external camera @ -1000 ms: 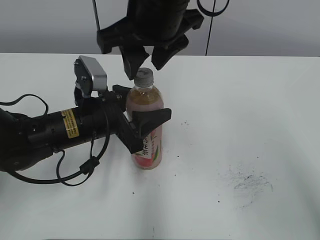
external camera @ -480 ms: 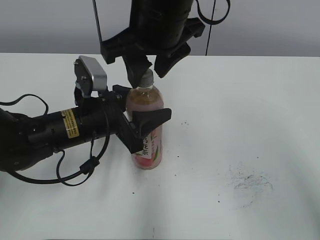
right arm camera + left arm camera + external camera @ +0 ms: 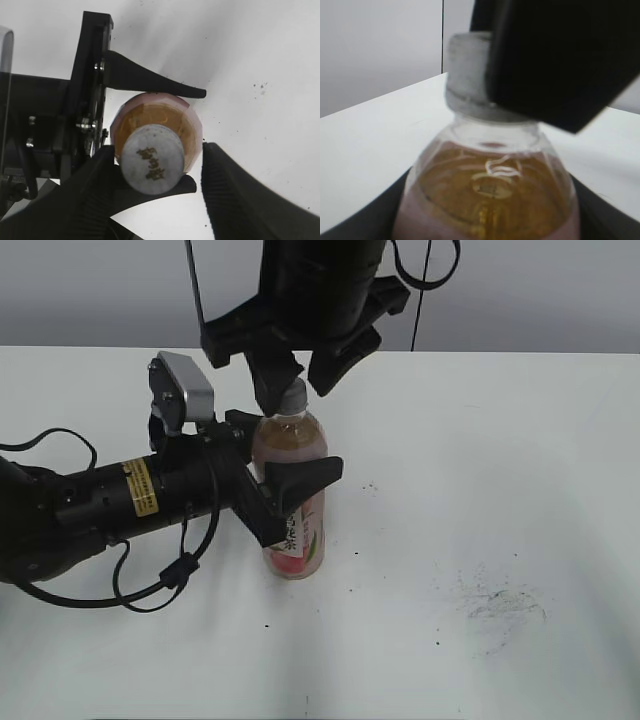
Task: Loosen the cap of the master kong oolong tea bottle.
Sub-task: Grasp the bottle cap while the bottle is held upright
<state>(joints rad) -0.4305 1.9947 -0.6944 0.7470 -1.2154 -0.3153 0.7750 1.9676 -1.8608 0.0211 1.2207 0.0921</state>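
Left pincer (image 3: 290,490) clamped on master kong oolong tea bottle (image 3: 292,490), upright on tabletop (image 3: 480,460). My right pincer (image 3: 290,380) straddles cap (image 3: 152,158), jaws apart, nothing gripped. Worry: cap off-centre between jaws, closing might shove neck, bottle slips in clamp.

The slim clear plastic bottle of amber tea (image 3: 292,490) looks glossy and smooth, its pink-and-white label (image 3: 302,535) shiny. The small light-grey ribbed plastic cap (image 3: 152,158) looks matt. The white table (image 3: 480,490) is matt, with dark scuffs.
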